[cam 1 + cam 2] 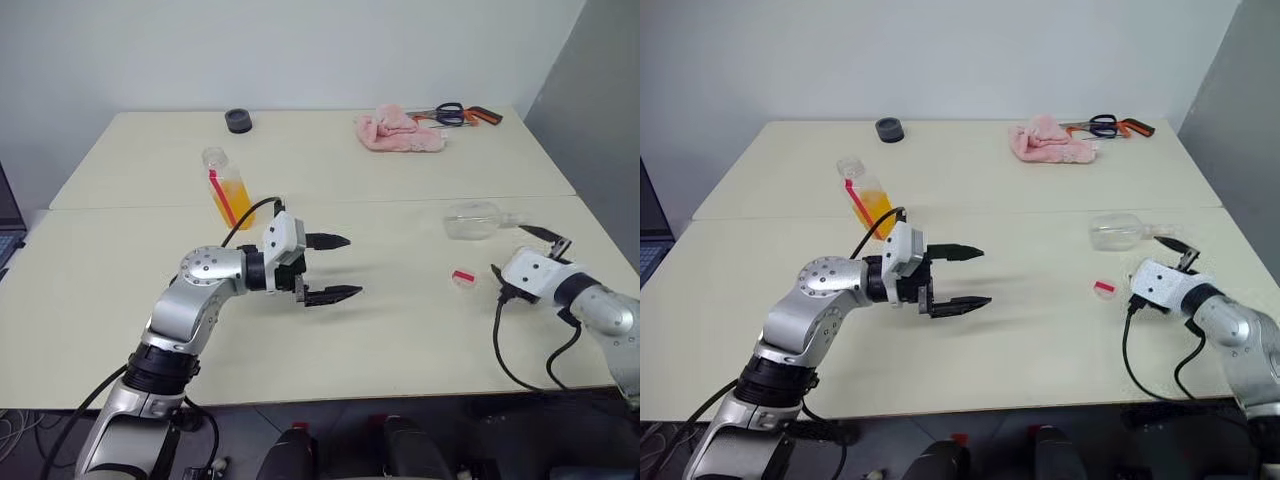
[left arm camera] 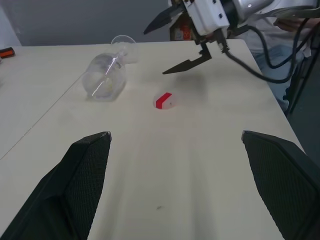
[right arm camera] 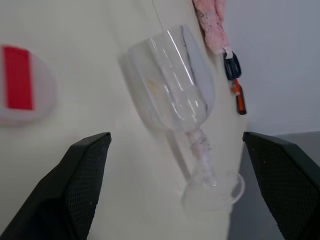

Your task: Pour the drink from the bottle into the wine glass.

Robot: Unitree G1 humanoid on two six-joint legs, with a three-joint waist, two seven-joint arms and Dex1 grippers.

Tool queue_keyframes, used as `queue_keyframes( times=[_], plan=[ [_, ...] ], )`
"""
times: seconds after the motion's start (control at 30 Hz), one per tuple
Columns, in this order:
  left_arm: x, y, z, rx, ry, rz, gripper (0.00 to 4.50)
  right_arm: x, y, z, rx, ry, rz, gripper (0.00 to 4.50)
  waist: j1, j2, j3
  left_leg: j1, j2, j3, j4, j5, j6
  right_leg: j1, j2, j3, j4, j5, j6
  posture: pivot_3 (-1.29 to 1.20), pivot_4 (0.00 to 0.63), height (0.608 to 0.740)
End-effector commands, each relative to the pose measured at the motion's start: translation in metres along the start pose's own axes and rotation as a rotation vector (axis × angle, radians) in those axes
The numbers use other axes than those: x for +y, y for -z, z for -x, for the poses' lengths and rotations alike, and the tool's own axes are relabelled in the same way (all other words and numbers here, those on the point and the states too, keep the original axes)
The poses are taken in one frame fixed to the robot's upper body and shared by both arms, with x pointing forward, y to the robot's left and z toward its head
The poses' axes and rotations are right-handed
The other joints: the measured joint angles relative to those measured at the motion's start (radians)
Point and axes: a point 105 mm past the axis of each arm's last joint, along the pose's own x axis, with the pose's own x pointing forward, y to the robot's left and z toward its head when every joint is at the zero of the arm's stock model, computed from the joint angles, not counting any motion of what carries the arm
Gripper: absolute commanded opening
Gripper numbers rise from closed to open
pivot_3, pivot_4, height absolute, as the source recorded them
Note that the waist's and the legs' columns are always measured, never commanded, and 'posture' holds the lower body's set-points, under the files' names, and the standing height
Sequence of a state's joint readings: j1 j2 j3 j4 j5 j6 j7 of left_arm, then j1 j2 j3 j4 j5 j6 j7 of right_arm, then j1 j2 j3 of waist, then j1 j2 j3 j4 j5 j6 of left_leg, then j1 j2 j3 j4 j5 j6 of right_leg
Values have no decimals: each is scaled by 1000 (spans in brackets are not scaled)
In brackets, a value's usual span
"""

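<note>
The bottle [image 1: 224, 184] stands upright and uncapped on the left part of the table, with the orange drink [image 1: 234, 203] filling its lower half. Its white-and-red cap [image 1: 463, 276] lies on the table at the right. The wine glass [image 1: 478, 220] lies on its side just behind the cap, and it looks empty [image 3: 170, 80]. My left gripper [image 1: 352, 266] hovers open, just in front of and to the right of the bottle, pointing right with nothing between its fingers. My right gripper [image 1: 512, 252] is open and empty next to the fallen glass, right of the cap.
A pink cloth [image 1: 400, 132] and scissors [image 1: 455, 113] lie at the back right. A black ring [image 1: 238, 121] sits at the back left. A seam [image 1: 400, 199] runs across where two tables join. A grey panel [image 1: 600, 110] stands to the right of the table.
</note>
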State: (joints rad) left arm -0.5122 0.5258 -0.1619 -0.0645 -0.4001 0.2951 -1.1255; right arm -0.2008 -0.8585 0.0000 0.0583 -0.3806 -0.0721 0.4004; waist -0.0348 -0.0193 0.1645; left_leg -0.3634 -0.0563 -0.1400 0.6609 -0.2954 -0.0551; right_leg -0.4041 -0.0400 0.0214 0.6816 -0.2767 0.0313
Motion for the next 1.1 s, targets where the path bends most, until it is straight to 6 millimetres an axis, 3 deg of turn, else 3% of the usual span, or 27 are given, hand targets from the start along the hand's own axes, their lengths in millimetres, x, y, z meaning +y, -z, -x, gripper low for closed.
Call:
queue_keyframes(
  times=[0.03, 0.2, 0.37, 0.7, 1.1],
  plan=[
    [-2, -7, -4, -15, 36, -35, 4476, -14, 6, -15, 16, 64, 126, 4500, 2, 0, 0, 0, 0, 0, 0, 0, 0, 0, 0, 0, 0, 0, 0, 0, 150, 740],
    [-4, -6, -8, -17, 51, -38, 4476, -25, 21, -42, 74, 114, 261, 4500, 2, 0, 0, 0, -1, 3, 0, 0, 0, -1, 0, 3, -1, 0, 0, 0, 150, 740],
    [-1, -6, -6, -18, 31, -41, 4476, -29, 33, -56, 113, 124, 347, 4500, 2, 0, 0, 0, -1, 5, -1, 0, 0, -2, 0, 10, -1, 1, 0, 0, 150, 740],
    [0, -4, -4, -13, 14, -41, 4476, -19, 39, -75, 139, 99, 411, 4500, -1, 0, 0, 0, -1, 9, 0, -1, 2, -3, 0, 16, -1, 1, 2, 0, 150, 740],
    [2, -3, -6, -11, 1, -35, 4500, -9, 39, -90, 200, 99, 420, 428, -23, 0, 0, 1, -1, 10, 1, -1, 2, -3, 1, 18, -1, 2, 3, 0, 150, 740]
  ],
)
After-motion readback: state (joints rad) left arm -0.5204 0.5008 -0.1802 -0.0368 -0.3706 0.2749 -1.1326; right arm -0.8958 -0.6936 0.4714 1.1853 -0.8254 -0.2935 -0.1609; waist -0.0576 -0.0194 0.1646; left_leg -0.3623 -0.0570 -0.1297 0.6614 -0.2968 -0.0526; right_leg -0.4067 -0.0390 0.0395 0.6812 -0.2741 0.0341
